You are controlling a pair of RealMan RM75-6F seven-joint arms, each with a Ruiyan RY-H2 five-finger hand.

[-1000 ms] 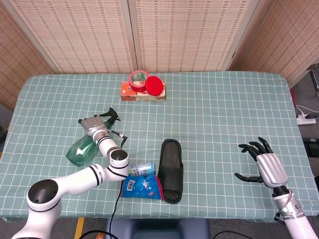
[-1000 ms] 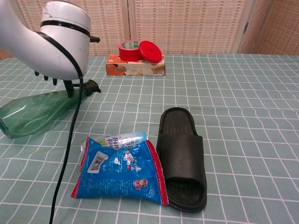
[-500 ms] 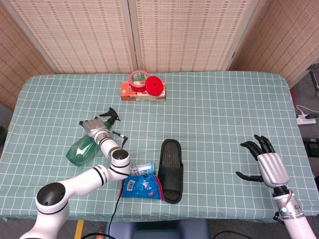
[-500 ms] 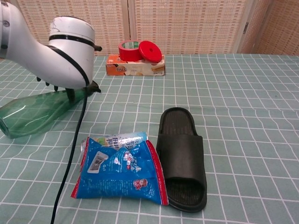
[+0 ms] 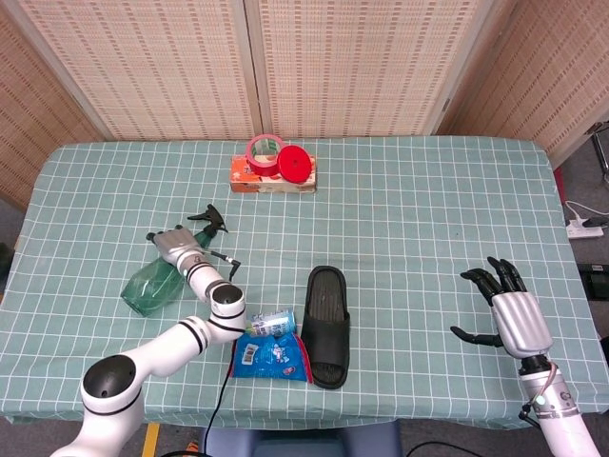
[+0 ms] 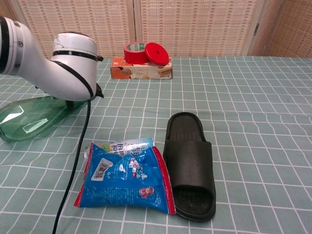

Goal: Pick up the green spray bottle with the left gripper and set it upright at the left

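Progress is slight: I see the green spray bottle (image 5: 150, 286) lying on its side at the frame's left on the bench (image 5: 409, 209), my left hand (image 5: 174, 244) over its neck, grip unclear; lifting and uprighting remain; right hand (image 5: 512, 314) idles spread

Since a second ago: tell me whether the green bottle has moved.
Yes. In the head view the green bottle has slid slightly left, away from the slipper, with the left hand on its neck. It lies tilted, not upright.
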